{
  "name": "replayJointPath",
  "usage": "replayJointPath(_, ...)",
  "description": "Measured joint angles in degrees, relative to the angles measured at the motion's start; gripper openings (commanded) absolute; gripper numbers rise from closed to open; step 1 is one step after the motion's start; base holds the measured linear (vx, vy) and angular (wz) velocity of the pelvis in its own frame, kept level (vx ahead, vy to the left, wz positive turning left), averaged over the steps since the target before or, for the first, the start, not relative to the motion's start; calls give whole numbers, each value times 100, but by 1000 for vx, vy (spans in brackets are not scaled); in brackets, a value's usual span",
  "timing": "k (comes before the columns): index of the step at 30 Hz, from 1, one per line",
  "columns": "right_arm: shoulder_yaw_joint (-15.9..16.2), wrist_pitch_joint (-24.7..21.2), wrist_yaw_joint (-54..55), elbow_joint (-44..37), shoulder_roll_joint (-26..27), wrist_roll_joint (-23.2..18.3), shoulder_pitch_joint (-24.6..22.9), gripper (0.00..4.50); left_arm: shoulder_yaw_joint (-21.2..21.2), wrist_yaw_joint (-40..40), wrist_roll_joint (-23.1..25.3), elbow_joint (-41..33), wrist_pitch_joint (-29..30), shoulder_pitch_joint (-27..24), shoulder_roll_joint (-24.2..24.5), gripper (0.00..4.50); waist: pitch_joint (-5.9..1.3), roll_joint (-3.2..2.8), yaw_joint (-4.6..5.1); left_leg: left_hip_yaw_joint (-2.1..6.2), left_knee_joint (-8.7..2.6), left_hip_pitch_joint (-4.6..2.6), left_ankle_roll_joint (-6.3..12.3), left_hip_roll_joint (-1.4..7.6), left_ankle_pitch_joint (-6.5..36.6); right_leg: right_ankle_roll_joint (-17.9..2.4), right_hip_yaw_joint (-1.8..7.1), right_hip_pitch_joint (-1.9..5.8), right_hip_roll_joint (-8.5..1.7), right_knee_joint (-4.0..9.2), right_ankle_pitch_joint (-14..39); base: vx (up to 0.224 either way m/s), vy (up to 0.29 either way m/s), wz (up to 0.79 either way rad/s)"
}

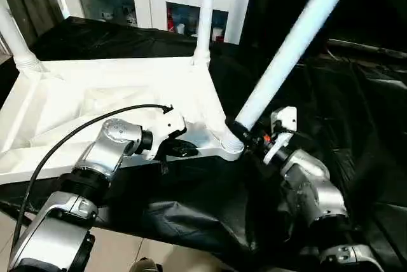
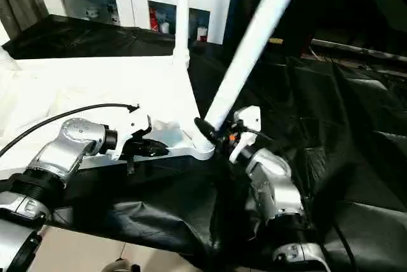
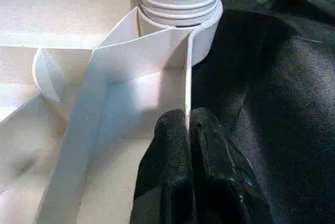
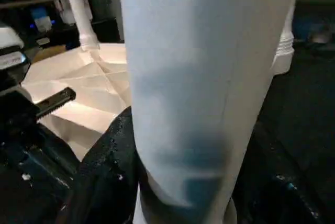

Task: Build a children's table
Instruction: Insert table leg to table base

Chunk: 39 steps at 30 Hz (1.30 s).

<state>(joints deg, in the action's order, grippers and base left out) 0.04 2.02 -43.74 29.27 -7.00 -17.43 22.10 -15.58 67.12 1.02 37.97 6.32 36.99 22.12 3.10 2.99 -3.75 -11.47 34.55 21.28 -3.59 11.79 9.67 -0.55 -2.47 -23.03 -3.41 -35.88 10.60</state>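
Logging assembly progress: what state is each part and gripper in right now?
Tabletop: upside down on the black-draped table.
Far-corner legs: standing upright in sockets.
Near-corner leg: tilted, base at its socket.
Left gripper: shut on tabletop rim.
Right gripper: closed around tilted leg.

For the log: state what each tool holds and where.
Left tool pinches the tabletop's rim near a corner socket. Right tool grips the tilted leg near its lower end.

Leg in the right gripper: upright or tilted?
Tilted. The leg leans away from its near corner socket, unlike the upright far leg. The right gripper grips it near the base.
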Motion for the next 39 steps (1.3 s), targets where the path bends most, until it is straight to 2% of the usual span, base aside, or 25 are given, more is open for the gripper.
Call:
replayJointPath(5,144,-114,-178,257,-142,122,325,189,1,7,0,10,1,0,44,0,-5,8,40,0,1,-2,-1,-1,0,16,0,1,0,3,10,0,0,0)
replayJointPath(14,262,-391,-787,593,-386,190,705,189,-2,89,0,10,10,-1,83,0,-22,35,41,1,-9,-10,-1,0,0,16,-2,1,0,3,10,0,0,0)
replayJointPath(27,303,-385,-1508,857,-594,173,811,189,-48,325,-6,0,-15,-1,140,0,-49,74,31,1,-27,-16,-2,-1,1,-3,-4,2,1,5,14,0,0,0)
replayJointPath(33,472,-384,-1792,958,-724,278,946,189,-58,437,-5,0,-17,-2,152,0,-57,85,26,1,-34,-18,-3,-1,2,-3,-6,4,1,9,17,0,0,0)
replayJointPath(39,605,-384,-2308,1045,-798,362,1055,189,-77,799,-30,0,-48,-20,244,0,-80,122,34,1,-39,-20,-3,-1,2,-2,-7,6,1,15,21,0,0,0)
